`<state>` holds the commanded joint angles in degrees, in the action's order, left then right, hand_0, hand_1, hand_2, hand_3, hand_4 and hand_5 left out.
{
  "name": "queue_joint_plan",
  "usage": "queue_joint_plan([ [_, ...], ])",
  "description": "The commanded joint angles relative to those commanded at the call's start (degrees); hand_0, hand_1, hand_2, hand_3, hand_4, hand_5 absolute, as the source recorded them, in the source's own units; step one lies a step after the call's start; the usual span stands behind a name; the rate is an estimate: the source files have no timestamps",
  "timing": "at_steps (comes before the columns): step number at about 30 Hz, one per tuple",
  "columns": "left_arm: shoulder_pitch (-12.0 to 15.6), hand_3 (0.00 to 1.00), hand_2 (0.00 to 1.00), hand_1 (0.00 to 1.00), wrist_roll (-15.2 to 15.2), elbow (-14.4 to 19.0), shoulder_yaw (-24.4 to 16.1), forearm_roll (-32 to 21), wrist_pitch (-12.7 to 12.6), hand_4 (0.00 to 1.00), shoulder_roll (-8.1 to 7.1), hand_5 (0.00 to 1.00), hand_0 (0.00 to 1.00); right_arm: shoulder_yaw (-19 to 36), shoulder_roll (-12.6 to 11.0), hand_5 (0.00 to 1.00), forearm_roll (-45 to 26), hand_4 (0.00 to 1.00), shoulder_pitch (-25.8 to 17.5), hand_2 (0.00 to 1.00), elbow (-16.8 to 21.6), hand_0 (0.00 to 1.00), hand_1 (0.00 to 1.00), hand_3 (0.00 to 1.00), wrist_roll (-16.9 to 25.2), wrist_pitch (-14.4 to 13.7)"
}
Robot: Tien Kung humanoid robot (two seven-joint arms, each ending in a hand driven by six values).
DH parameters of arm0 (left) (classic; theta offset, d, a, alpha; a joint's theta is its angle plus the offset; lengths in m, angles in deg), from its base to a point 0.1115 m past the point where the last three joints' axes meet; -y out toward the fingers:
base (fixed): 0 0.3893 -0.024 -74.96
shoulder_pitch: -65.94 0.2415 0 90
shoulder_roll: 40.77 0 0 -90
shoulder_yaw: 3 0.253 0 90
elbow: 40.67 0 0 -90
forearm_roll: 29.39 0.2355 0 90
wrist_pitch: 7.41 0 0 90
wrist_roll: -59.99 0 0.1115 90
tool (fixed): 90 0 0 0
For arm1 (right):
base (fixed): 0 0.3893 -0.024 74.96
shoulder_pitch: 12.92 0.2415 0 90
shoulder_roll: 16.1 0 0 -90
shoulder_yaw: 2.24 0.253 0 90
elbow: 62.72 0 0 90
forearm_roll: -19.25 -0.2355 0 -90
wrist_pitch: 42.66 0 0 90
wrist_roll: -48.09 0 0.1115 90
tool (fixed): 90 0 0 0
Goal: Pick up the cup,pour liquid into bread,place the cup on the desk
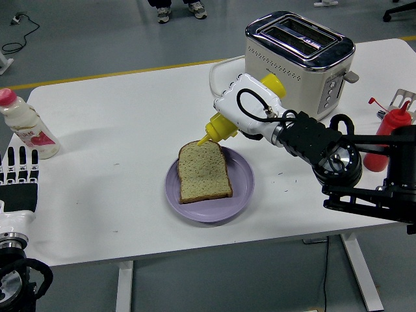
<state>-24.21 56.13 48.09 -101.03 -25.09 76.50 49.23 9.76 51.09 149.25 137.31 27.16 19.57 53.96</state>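
My right hand [250, 112] has its fingers clamped around a yellow squeeze bottle [224, 123], no cup in sight. The bottle is tipped over, nozzle pointing down and to the left of my fingers, its tip right at the top edge of the bread [203, 171]. The slice lies flat on a purple plate [239, 190] just below my fingers on the white bench [130, 143]. Behind my fingers sits a toaster [300, 62], close by. Off past my wrist there's a red sauce bottle [387, 133]. My left hand [18, 183] rests at the near left edge, fingers straight and apart, holding nothing, with a milk bottle [26, 127] just beyond its fingertips.
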Motion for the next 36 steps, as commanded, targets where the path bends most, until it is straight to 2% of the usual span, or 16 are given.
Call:
queue_joint_plan([
  [4,-0.15,0.855,0.934,0.873,0.01,0.02,-0.04,0.03,0.01,0.719,0.0,0.998,0.863,-2.36,0.89,0.249,0.0,0.416,-0.59,0.304,-0.92,0.175,0.189,0.366,0.38,-0.08],
  [9,0.09,0.856,0.934,0.873,-0.03,0.03,-0.27,0.07,-0.04,0.719,0.0,0.998,0.863,-1.21,0.85,0.25,0.0,0.417,-0.87,0.305,-1.97,0.176,0.19,0.366,0.49,-0.48],
  [18,-0.11,0.856,0.934,0.873,-0.02,0.06,-0.31,0.04,-0.02,0.718,0.0,0.998,0.863,5.07,-0.57,0.255,0.0,0.41,-1.29,0.303,-0.12,0.177,0.19,0.366,0.03,-0.55],
  [28,-0.37,0.856,0.934,0.873,0.0,0.07,-0.39,0.04,-0.01,0.719,0.0,0.998,0.862,-2.95,1.09,0.253,0.0,0.411,-0.71,0.304,-1.48,0.178,0.193,0.365,-0.8,-1.81],
  [33,-0.15,0.856,0.934,0.873,-0.05,0.09,-0.66,0.04,-0.05,0.718,0.0,0.998,0.862,-1.31,0.77,0.255,0.0,0.413,-0.41,0.304,-1.05,0.178,0.193,0.366,-1.62,-3.05],
  [36,-0.28,0.856,0.934,0.873,-0.01,0.09,-0.56,0.07,-0.07,0.718,0.0,0.998,0.862,1.23,0.3,0.256,0.0,0.414,-1.64,0.304,-0.6,0.178,0.194,0.365,-0.83,-5.05],
])
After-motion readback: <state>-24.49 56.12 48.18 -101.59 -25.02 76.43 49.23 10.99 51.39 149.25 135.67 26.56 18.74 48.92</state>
